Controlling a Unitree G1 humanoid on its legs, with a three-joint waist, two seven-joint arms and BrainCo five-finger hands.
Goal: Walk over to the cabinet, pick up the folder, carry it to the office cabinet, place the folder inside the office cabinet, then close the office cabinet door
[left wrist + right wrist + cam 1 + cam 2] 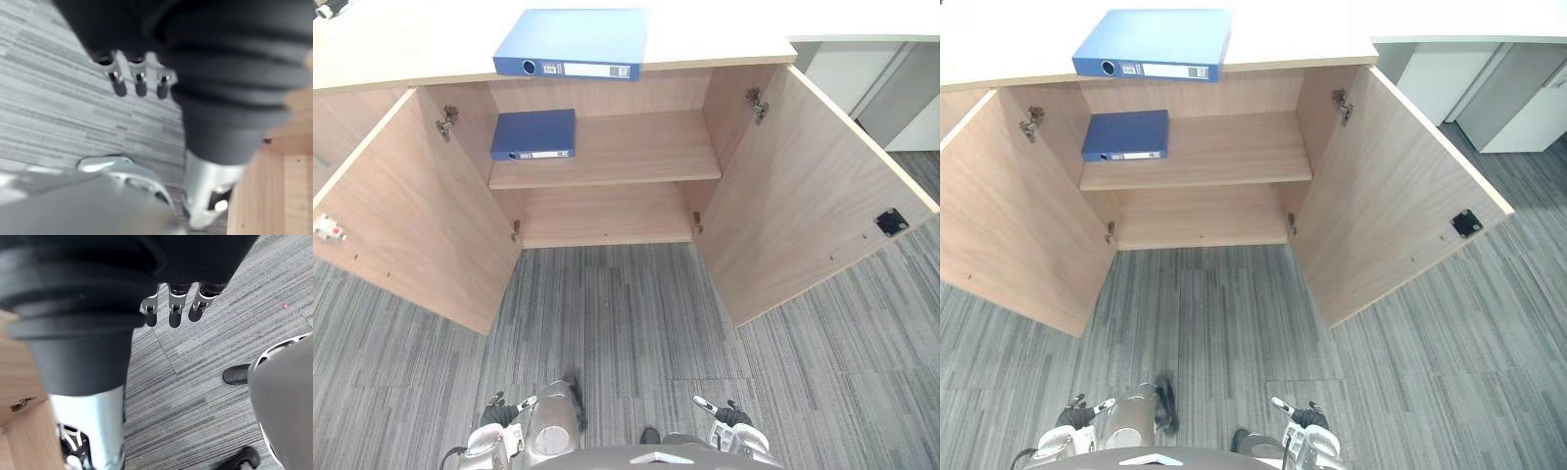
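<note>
On the cabinet top (pixel 411 44) lies a flat bright-blue folder (pixel 573 41), labelled spine outward, a darker folder (pixel 533 132) on the inner shelf (pixel 636 147); left hand (pixel 139 78) and right hand (pixel 176 308) hang loose-fingered.

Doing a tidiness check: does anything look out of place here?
Only the blue folder on the cabinet top: its spine seems to overhang the front edge. The darker folder on the shelf lies flat.

You face cabinet (pixel 636 147): pale wood grain, matt, smooth. Top folder (pixel 573 39), shelf folder (pixel 533 132): blue, smooth, faint sheen. Hinges (pixel 447 121): shiny metal. Carpet (pixel 607 323): grey, ribbed, rough.
</note>
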